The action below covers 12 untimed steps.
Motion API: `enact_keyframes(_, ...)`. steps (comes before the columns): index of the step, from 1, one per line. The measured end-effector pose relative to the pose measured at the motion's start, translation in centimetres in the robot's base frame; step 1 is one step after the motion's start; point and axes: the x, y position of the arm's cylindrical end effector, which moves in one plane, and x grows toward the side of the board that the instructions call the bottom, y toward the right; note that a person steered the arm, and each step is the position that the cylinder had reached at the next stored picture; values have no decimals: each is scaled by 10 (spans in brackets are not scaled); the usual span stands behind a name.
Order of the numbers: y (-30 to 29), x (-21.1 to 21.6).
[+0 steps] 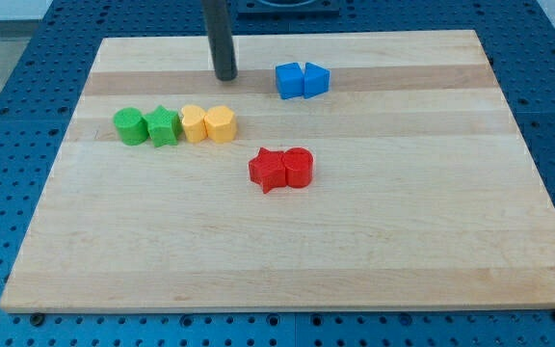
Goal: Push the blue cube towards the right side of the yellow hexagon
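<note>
The single camera view looks down at a slant on a wooden board (287, 241) lying on a blue perforated table (17, 58).

The blue cube (317, 79) sits in the far part of the board, a little right of centre. It stands flat on one face and is turned so that a vertical edge points toward the near side, two side faces showing. It has no clear long axis. Touching its right side is a second blue block (289, 81), whose exact shape is hard to make out.

The yellow hexagon (220, 124) lies to the left and nearer, at the right end of a row of four touching blocks. From the left, that row runs: a green cylinder-like block (129, 125), a green star (163, 125), a yellow block (194, 123) of unclear shape, then the hexagon.

Nearer still, around the middle, a red star (269, 170) touches a red rounded block (299, 167).

The count is two blue, two green, two yellow and two red, eight blocks in all.

The arm has no fingers and holds nothing. Its dark rod is cut off by the view's top edge, and the tip (224, 76) rests on the board, left of the blue pair, apart from it, and beyond the yellow blocks.
</note>
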Motion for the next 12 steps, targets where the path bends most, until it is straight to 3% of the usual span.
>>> enact_keyframes(3,86,-6)
enact_keyframes(7,93,59)
enact_keyframes(12,119,107)
